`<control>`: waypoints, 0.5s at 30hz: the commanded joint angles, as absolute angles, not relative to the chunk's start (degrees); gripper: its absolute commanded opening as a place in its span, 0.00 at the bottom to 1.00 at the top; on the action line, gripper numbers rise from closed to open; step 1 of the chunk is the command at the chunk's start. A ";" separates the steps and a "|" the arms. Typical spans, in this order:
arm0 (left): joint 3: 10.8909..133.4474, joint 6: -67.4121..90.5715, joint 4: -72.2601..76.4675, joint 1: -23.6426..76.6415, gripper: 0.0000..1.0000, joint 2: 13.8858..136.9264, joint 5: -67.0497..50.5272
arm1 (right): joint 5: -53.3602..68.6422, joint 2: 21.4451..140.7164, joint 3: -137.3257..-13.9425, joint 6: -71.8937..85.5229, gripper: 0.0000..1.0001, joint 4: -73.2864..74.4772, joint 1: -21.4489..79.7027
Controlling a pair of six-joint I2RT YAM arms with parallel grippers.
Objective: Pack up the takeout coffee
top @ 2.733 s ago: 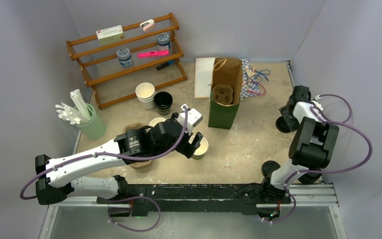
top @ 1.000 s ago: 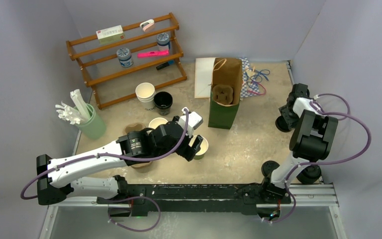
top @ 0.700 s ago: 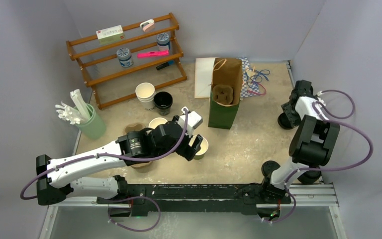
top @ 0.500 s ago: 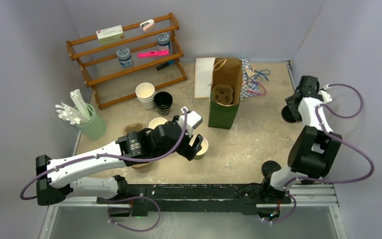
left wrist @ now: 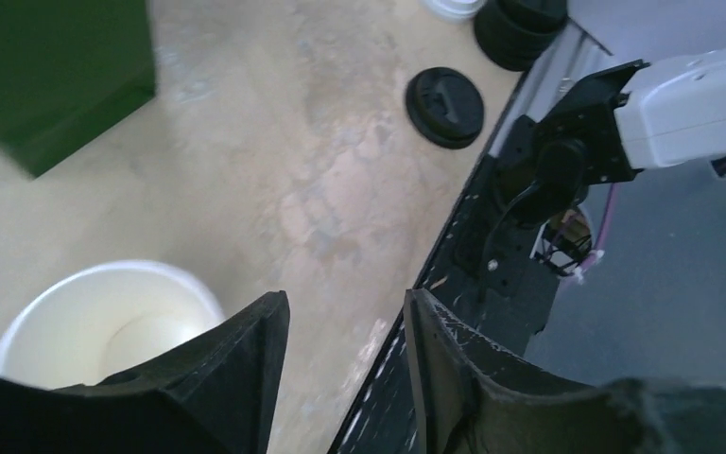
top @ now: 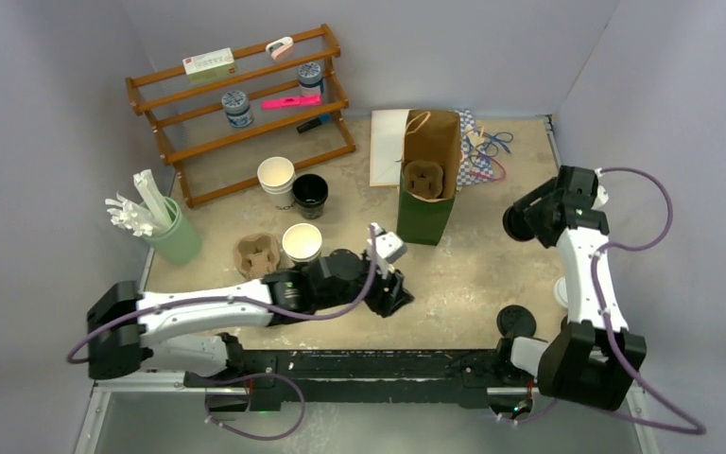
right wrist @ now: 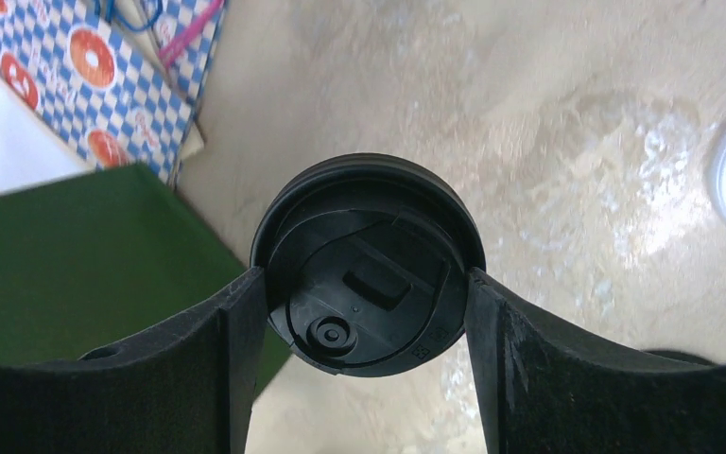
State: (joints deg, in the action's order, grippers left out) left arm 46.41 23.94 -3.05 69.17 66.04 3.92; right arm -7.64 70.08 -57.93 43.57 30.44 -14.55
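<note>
My right gripper (right wrist: 367, 279) is shut on a round black sip lid (right wrist: 369, 265), its fingers pressed on the lid's two sides. In the top view that gripper (top: 527, 216) hangs with the lid right of the green paper bag (top: 427, 213). My left gripper (left wrist: 345, 303) is open, with only bare table between its jaws. A paper cup with a white inside (left wrist: 104, 317) stands just left of its left finger. In the top view the left gripper (top: 392, 293) hangs above the middle of the table and hides that cup. No lidded takeout coffee shows in any view.
The bag holds a cardboard carrier (top: 425, 178). Another lidless cup (top: 301, 243) stands by a second carrier (top: 257, 253). Behind are a white cup (top: 276, 177), a black cup (top: 309, 192) and a wooden shelf (top: 246, 104). A black lid (top: 510, 320) and a white lid (top: 560, 291) lie front right.
My left arm has dropped lower and reached right and forward, uncovering the cup by the carrier; its jaws have narrowed. My right arm has swung in from the right edge towards the bag with the lid.
</note>
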 commanded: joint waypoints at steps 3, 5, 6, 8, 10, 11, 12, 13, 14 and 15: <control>49.17 24.64 27.80 74.87 0.47 82.06 -1.19 | 2.01 58.66 -53.19 41.93 0.65 36.75 -14.39; 48.61 25.65 35.49 75.14 0.45 86.31 -0.53 | 4.66 54.64 -51.71 41.93 0.64 38.36 -14.37; 48.08 26.22 39.14 75.15 0.44 88.01 -0.35 | 6.02 53.04 -51.30 41.90 0.64 39.28 -14.34; 47.28 26.59 45.99 75.07 0.42 90.78 -0.09 | 8.26 50.35 -50.94 41.68 0.64 41.45 -14.22; 47.68 26.55 50.16 74.78 0.39 92.91 -0.81 | 10.92 48.45 -50.35 42.18 0.64 43.71 -13.78; 48.30 26.67 51.16 74.61 0.37 93.86 -1.91 | 13.19 47.51 -49.31 42.79 0.63 43.99 -13.67; 49.18 27.01 51.46 74.31 0.36 94.66 -2.88 | 15.27 46.49 -47.96 43.44 0.63 44.00 -13.51; 50.00 27.50 51.77 73.78 0.36 95.39 -3.73 | 16.94 45.65 -46.69 44.13 0.63 43.91 -13.22; 49.94 28.49 52.64 73.18 0.36 95.93 -4.42 | 18.05 44.87 -45.66 44.39 0.63 43.89 -12.98; 49.48 29.66 54.33 72.34 0.36 96.61 -5.46 | 18.55 44.37 -44.87 44.53 0.63 43.90 -12.60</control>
